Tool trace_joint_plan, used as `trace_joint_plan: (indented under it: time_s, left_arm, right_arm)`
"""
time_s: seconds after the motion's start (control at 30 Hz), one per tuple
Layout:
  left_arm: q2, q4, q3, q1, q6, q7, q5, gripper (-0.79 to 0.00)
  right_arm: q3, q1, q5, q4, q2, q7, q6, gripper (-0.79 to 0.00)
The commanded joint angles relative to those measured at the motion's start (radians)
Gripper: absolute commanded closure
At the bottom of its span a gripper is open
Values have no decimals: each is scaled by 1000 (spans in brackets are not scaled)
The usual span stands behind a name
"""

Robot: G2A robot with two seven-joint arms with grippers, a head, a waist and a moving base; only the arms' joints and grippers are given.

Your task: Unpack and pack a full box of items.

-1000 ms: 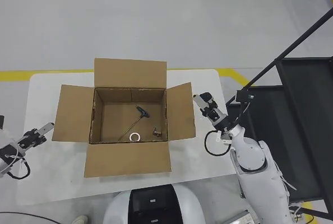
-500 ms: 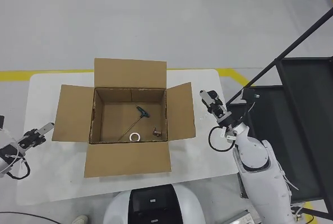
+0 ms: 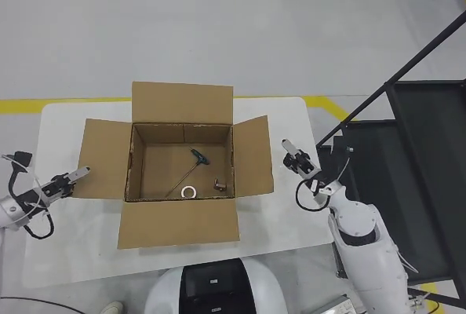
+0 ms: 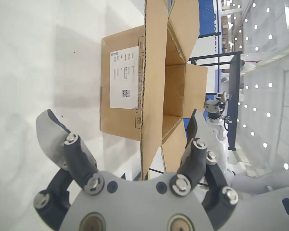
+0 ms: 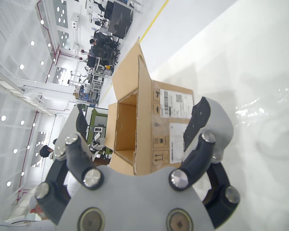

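Box [image 3: 178,222] sits mid-table [image 3: 60,125], all four flaps folded out. Three items lie on its floor: T-handle hex key [image 3: 184,175], white ring [image 3: 189,191] and a small dark part [image 3: 220,186], the last two toward the robot's side of the floor.

Left gripper [image 3: 78,172]: fingers spread, holding nothing, tips at the outer edge of the left flap [image 3: 101,159]. Can't tell whether they touch it. In the left wrist view that flap's edge runs straight into the gap between the fingers.

Right gripper [image 3: 294,157]: also spread and empty, just beside the right flap [image 3: 253,157] and not touching it. It faces the box's labelled side wall.

Step, my read: contents are all in the box and both arms are squared up on the side flaps, so this looks like flap handling or the staging just ahead of it. It isn't a reach for an item. I can't tell from here whether it opens the unpack or ends the pack.

Next move:
- If it's flaps, each gripper pinches its flap edge and swings it about the fold. Both sides should go together, because the box looks light and could skid if pushed from one side.
- If it's unpacking, an arm has to clear the flap and drop in from above. The hex key and ring lie flat, so the grip is a low pinch at the key's handle or across the ring's rim.
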Motion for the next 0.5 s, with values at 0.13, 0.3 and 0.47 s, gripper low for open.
trace_joint_plan:
  time_s: [0.13, 0.3, 0.47]
  left_arm:
    - [6, 12, -10, -31, -59, -138, -179, -785]
    - [10, -69, -22, -7, -116, -224, -297, -785]
    - [10, -165, 25, 14, -129, -235, -352, -785]
  right_arm:
    - [-69, 26, 156, -11, -7, 56, -60, -785]
    - [-136, 62, 208, -15, -12, 92, -83, -785]
    - [-224, 132, 196, 40, -19, 109, -106, -785]
